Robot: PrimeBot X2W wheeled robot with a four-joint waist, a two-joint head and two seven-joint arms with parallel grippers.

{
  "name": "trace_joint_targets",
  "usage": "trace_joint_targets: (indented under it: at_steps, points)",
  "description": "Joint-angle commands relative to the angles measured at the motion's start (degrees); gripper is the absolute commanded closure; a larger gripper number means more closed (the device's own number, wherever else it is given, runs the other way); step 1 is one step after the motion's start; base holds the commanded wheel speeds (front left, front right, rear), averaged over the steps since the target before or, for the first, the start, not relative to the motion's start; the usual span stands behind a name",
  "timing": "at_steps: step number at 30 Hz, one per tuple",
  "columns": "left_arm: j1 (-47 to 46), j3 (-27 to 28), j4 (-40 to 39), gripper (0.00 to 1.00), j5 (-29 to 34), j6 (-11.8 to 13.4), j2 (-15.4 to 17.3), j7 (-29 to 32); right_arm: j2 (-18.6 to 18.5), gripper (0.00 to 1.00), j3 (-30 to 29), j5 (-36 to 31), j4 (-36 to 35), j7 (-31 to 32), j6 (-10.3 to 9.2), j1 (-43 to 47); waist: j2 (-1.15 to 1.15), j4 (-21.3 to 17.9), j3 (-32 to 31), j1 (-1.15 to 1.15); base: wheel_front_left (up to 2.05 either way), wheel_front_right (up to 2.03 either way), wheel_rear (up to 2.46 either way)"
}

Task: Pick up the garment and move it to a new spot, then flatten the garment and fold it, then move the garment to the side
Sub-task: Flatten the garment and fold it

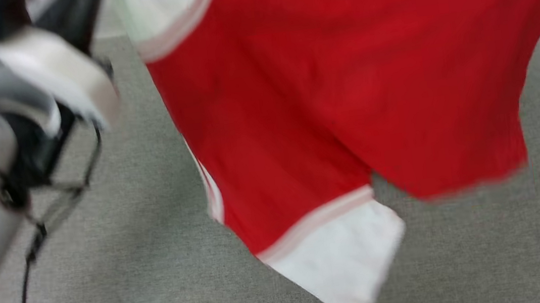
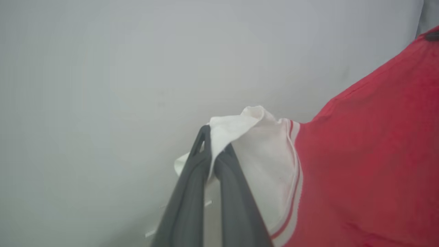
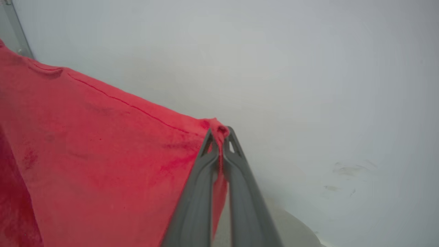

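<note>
Clamping the left gripper (image 2: 215,144) tight on a white sleeve (image 2: 264,151) of the garment (image 1: 344,87); pinching the right gripper (image 3: 220,137) closed on a red corner. Holding the garment in the air, hanging spread between both above the grey surface (image 1: 136,268). Seemingly carrying it toward a new spot. Doing this well likely meaning matching both arms' pace, stretching the top edge taut, and laying the dangling sleeve (image 1: 343,260) down first, avoiding bunching underneath.

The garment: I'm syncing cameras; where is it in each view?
Head view: garment hangs across the centre and top right.
Left wrist view: garment at right, sleeve pinched by the left gripper.
Right wrist view: garment at left, corner pinched by the right gripper.
Shared landmark: striped trim, head and left wrist views.
</note>
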Motion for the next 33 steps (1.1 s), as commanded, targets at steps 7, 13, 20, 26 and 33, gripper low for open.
trace_joint_targets:
  at_steps: [7, 13, 20, 26, 33]
  points:
    - [-19.49, 0.39, 7.1, 1.0, 3.16, -4.45, -4.39, 4.84, 4.21, 1.0, -2.89, -5.98, 5.38, 0.19, -0.04, -14.24, 0.0, -0.23, 6.15, 0.0, 0.0, 0.0, 0.0]
    - [-34.13, -0.05, 16.3, 1.0, 5.41, -8.33, -8.06, 6.92, 7.32, 1.0, -1.89, -10.5, 11.36, -0.81, -0.04, -26.5, 0.0, -0.1, 10.41, 0.0, 0.0, 0.0, 0.0]
    - [-47.39, 0.39, 27.15, 1.0, 7.58, -11.59, -10.94, 5.64, 9.74, 1.0, 0.19, -13.76, 19.1, -3.79, -0.04, -38.67, 0.0, 0.16, 14.53, 0.0, 0.0, 0.0, 0.0]
    - [-52.23, 0.18, 34.1, 1.0, 7.64, -13.22, -12.8, 3.71, 11.71, 1.0, 2.64, -14.85, 25.58, -7.29, -0.04, -44.12, 0.0, 0.17, 16.99, 0.0, 0.0, 0.0, 0.0]
    - [-48.21, -0.9, 39.8, 1.0, 6.42, -14.17, -14.05, -0.01, 13.1, 1.0, 7.83, -12.24, 31.19, -11.11, -0.04, -42.59, 0.0, 0.22, 18.54, 0.0, 0.0, 0.0, 0.0]
